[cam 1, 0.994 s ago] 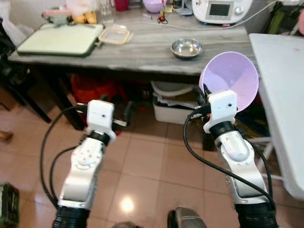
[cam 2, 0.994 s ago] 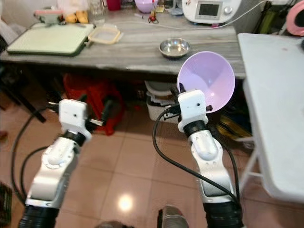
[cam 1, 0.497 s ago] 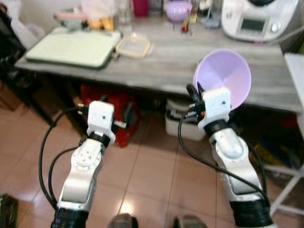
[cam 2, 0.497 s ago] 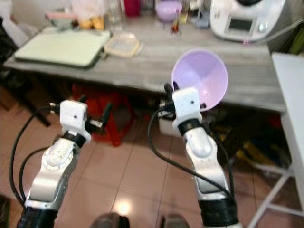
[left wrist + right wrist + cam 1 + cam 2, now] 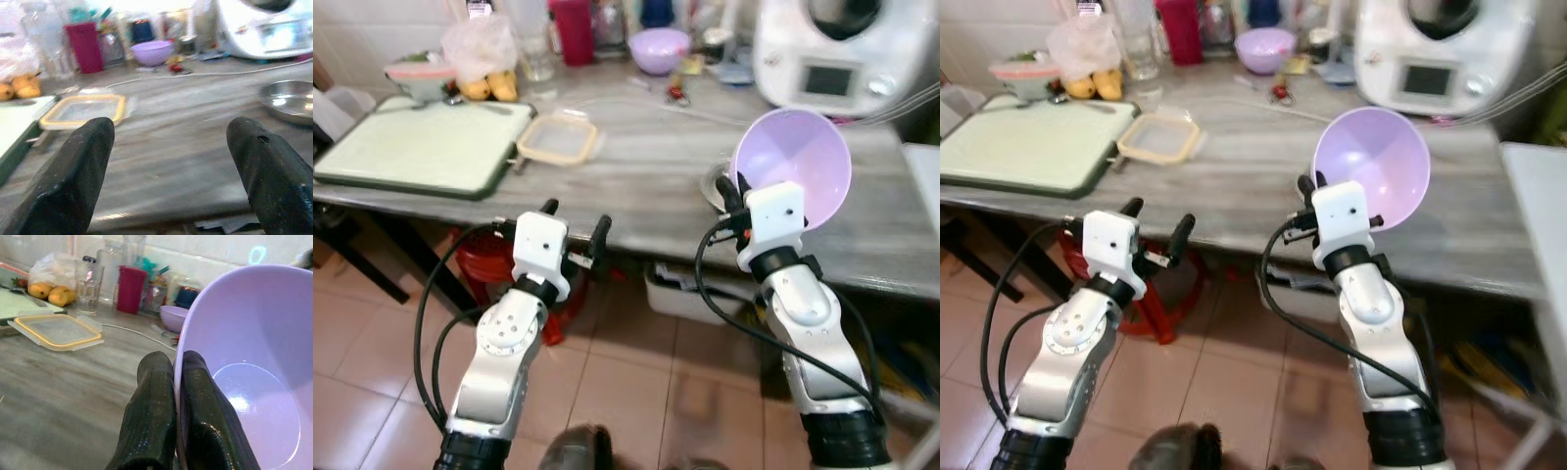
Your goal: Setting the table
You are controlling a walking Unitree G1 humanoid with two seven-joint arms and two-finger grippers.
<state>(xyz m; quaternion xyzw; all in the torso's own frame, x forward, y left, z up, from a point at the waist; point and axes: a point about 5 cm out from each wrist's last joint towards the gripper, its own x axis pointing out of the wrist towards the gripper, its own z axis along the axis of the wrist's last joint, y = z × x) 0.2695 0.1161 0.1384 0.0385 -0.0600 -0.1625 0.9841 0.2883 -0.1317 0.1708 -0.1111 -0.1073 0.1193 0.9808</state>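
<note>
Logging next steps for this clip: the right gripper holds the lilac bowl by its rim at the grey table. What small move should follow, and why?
Probably lower the lilac bowl onto bare grey table left of the steel bowl. The right gripper pinches its rim, holding it tilted above the table edge; the left gripper is open, holding nothing.

My right gripper [image 5: 173, 396] is raised in front of me, its two black fingers pinched together on a rim. My left gripper [image 5: 574, 221] is held forward at my left, lower, fingers [image 5: 80, 166] spread wide apart.
</note>
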